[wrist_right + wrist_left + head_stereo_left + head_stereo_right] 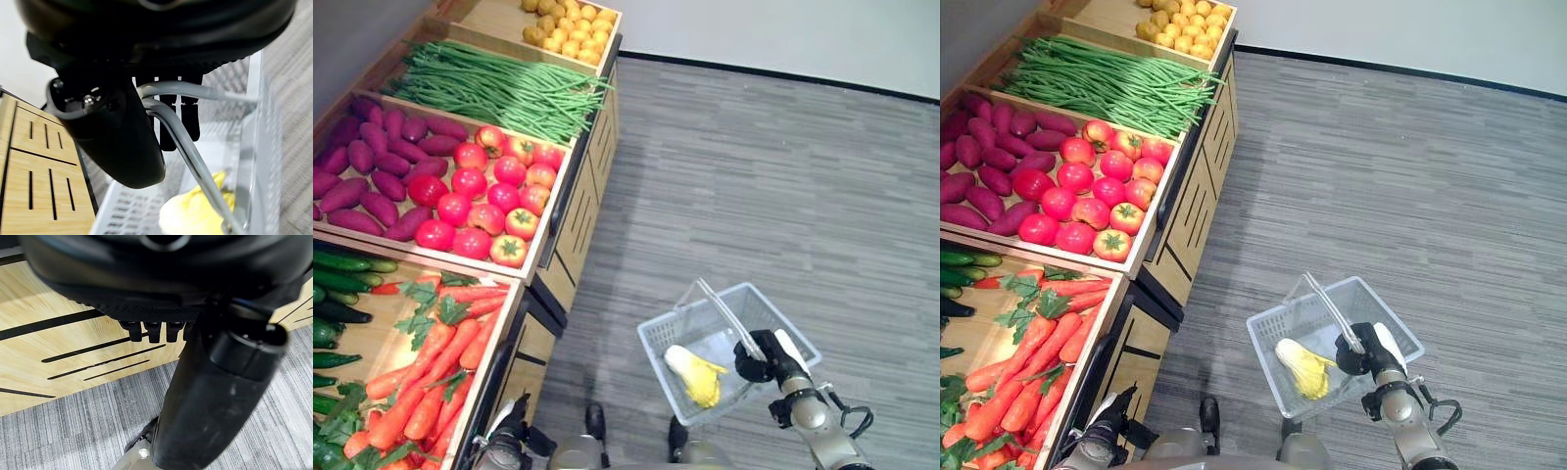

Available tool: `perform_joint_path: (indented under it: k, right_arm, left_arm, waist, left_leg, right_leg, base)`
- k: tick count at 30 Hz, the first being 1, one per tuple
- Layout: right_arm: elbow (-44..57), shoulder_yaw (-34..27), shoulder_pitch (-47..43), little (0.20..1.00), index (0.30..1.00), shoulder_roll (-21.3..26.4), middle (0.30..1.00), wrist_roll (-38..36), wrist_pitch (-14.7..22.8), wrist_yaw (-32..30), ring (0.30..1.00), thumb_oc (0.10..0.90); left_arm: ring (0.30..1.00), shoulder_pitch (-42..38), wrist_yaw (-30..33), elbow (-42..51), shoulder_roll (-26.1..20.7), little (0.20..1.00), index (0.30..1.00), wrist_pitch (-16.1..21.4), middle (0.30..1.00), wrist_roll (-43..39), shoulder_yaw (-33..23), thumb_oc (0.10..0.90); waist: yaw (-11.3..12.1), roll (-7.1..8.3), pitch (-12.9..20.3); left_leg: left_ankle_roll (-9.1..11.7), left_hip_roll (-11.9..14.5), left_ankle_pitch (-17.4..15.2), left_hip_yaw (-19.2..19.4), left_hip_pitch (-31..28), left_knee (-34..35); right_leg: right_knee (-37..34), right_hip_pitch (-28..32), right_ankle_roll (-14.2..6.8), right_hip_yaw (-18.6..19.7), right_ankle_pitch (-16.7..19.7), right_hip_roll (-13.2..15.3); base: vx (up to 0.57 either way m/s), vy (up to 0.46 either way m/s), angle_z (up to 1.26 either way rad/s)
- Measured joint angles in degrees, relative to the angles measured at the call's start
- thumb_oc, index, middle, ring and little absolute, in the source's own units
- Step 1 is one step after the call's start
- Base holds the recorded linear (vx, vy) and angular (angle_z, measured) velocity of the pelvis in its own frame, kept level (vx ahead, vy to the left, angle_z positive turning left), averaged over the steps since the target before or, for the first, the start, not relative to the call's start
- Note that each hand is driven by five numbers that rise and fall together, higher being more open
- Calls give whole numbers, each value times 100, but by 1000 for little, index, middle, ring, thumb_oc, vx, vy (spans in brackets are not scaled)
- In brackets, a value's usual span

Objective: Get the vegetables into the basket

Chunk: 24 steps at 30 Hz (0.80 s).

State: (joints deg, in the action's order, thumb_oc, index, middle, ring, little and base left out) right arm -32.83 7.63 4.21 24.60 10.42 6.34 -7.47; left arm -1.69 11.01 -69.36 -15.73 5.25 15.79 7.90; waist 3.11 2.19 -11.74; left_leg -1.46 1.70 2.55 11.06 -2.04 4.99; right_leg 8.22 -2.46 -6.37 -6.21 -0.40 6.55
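Grey plastic mesh forms the basket [728, 348], which hangs off the floor [783, 166] from its two wire handles [195, 161]; the right hand [756, 359] has its fingers [166, 129] curled over those handles, clamped on them. A yellow-white cabbage [695, 374] lies inside the basket, against its bottom.

Beside the basket stands the wooden produce stand [570, 220]. Its crate nearest the robot holds carrots [435, 377] with cucumbers [337, 284] along the far-left edge. The next crate carries tomatoes [489, 196] on the side toward the aisle and purple sweet potatoes [377, 166] behind them. Further along come green beans [499, 88], then potatoes [568, 29] at the far corner.

The left hand [146, 330] hangs low by the stand's wooden front, its fingertips pointing down and holding nothing; its fingers are spread open.
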Motion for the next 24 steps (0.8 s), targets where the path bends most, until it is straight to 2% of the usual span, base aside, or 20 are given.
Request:
perform_joint_path:
  k: [3, 4, 5, 7, 8, 9, 11, 12, 14, 15, 18, 19, 20, 21, 22, 23, 24]
  right_arm:
    - [18, 70, 25, 300, 300, 1, 300, 2, 1, 3, 300, 400]
    - [60, 133, 68, 300, 300, -5, 300, 4, 2, 1, 300, 400]
    - [63, 240, 104, 300, 300, -50, 300, 7, 6, 18, 300, 400]
    - [70, 282, 118, 300, 300, -126, 300, 8, 9, 17, 300, 400]
    - [70, 339, 117, 300, 300, -159, 300, 9, 9, 21, 300, 400]
    - [44, 384, 118, 300, 300, -207, 300, 36, 9, 28, 300, 400]
    - [-24, 390, 149, 300, 300, -246, 300, 48, 7, 33, 300, 400]
    - [-82, 390, 204, 300, 300, -200, 300, 49, -12, 55, 300, 400]
    - [-71, 390, 186, 300, 300, -133, 300, 51, -15, 109, 300, 400]
    - [-60, 387, 159, 300, 300, -53, 300, 50, -14, 123, 300, 400]
    - [2, 368, 133, 300, 300, 156, 300, 47, -10, 129, 300, 400]
    - [17, 320, 99, 300, 300, 258, 300, 45, -8, 128, 300, 400]
    - [16, 245, 102, 300, 300, 273, 300, 44, -9, 126, 300, 400]
    - [17, 112, 110, 300, 300, 331, 300, 37, -8, 106, 300, 400]
    - [20, 64, 132, 300, 300, 369, 300, 35, -8, 79, 300, 400]
    - [23, 19, 147, 300, 300, 404, 300, 35, -9, 76, 300, 400]
    - [22, -41, 189, 300, 300, 489, 300, 36, -9, 64, 300, 400]
  left_arm:
    - [1000, -32, -15, -126, -17, 1000, 1000, 5, 1000, 3, 113, 900]
    - [1000, -21, -5, -129, -5, 1000, 1000, -1, 1000, 2, 132, 900]
    - [1000, 18, -7, -177, -47, 1000, 1000, -23, 1000, -1, 122, 900]
    - [1000, -54, 20, -337, -59, 1000, 1000, -42, 1000, -3, 93, 900]
    - [1000, -56, 12, -411, -100, 1000, 1000, -67, 1000, -3, 92, 900]
    - [1000, 33, 19, -414, -137, 1000, 1000, -68, 1000, -4, 88, 900]
    - [1000, 129, 19, -479, -153, 1000, 1000, -72, 1000, -7, 67, 900]
    - [1000, 166, 18, -483, -90, 1000, 1000, -74, 1000, -8, 61, 900]
    - [1000, 320, 10, -362, -30, 1000, 1000, -44, 1000, -8, 26, 900]
    - [1000, 407, 1, -332, 49, 1000, 1000, -48, 1000, -9, -13, 900]
    - [1000, 431, -6, -348, 199, 1000, 1000, -50, 1000, -5, -25, 900]
    - [1000, 406, 16, -330, 154, 1000, 1000, -62, 1000, -7, -33, 900]
    - [1000, 391, 15, -328, 145, 1000, 1000, -67, 1000, -9, -64, 900]
    - [1000, 395, 11, -358, 161, 1000, 1000, -69, 1000, -10, -82, 900]
    - [1000, 349, 19, -351, 155, 1000, 1000, -68, 1000, -7, -79, 900]
    - [1000, 308, 22, -356, 153, 1000, 1000, -77, 1000, -5, -79, 900]
    - [1000, 278, 15, -356, 156, 1000, 1000, -88, 1000, -6, -80, 900]
  waist:
    - [-26, 50, 17]
    - [-42, 92, 41]
    - [-104, 182, 86]
    - [-149, 187, 89]
    - [-202, 172, 75]
    - [-204, 195, 83]
    - [-265, 177, 94]
    - [-245, -3, 138]
    - [-133, -156, 163]
    - [-106, -173, 157]
    - [-86, -166, 159]
    - [-111, -162, 154]
    - [-110, -156, 151]
    - [-134, -181, 159]
    - [-213, -150, 153]
    - [-255, -138, 142]
    - [-290, -117, 127]
  left_leg:
    - [-82, 2, -67, -137, -39, 1]
    - [-86, -25, -76, -191, -28, 3]
    - [-121, -88, -45, -305, 21, 0]
    - [-41, -72, -99, -543, 64, -37]
    - [-64, -61, -60, -662, 64, -18]
    - [43, -49, -78, -788, -22, -1]
    - [235, 33, -192, -1112, -142, -53]
    - [263, 298, -219, -1258, -200, -18]
    - [379, 590, -116, -1215, -259, -51]
    - [418, 747, 3, -1227, -232, -205]
    - [408, 852, 201, -1197, -131, -390]
    - [613, 932, 357, -1301, 5, -536]
    - [638, 948, 432, -1308, 29, -557]
    - [788, 951, 665, -1305, 157, -614]
    - [946, 944, 763, -1286, 278, -719]
    - [983, 925, 866, -1241, 368, -731]
    - [936, 935, 995, -935, 452, -708]
  right_leg:
    - [987, -522, -69, 161, -276, 92]
    - [1087, -638, -58, 254, -414, 150]
    - [721, -663, -62, 314, -339, 273]
    - [191, -763, -116, 753, -279, 327]
    - [-317, -728, -124, 820, -34, 377]
    - [-770, -697, -111, 833, 362, 527]
    - [-1013, -423, -185, 933, 753, 417]
    - [-1026, -290, -174, 785, 768, 207]
    - [-1229, -108, 10, 660, 787, -116]
    - [-1352, 29, 193, 522, 810, -262]
    - [-1320, 107, 366, 407, 701, -391]
    - [-1320, 114, 464, 296, 688, -457]
    - [-1318, 136, 510, 267, 681, -472]
    - [-1317, 181, 566, 115, 636, -494]
    - [-1320, 176, 593, -44, 611, -436]
    - [-1317, 192, 620, -165, 595, -406]
    - [-1317, 221, 690, -395, 555, -399]
  base:
    - [79, -61, 12]
    - [199, -208, 48]
    - [212, -223, 40]
    - [164, -177, 55]
    - [172, -200, 78]
    - [229, -298, 74]
    - [168, -282, 82]
    - [124, -302, 71]
    - [94, -311, 21]
    - [53, -303, 15]
    - [31, -258, 17]
    - [-8, -202, 24]
    - [-35, -173, 42]
    - [-43, -164, 52]
    - [-53, -141, 71]
    - [-51, -120, 91]
    - [-46, -124, 89]
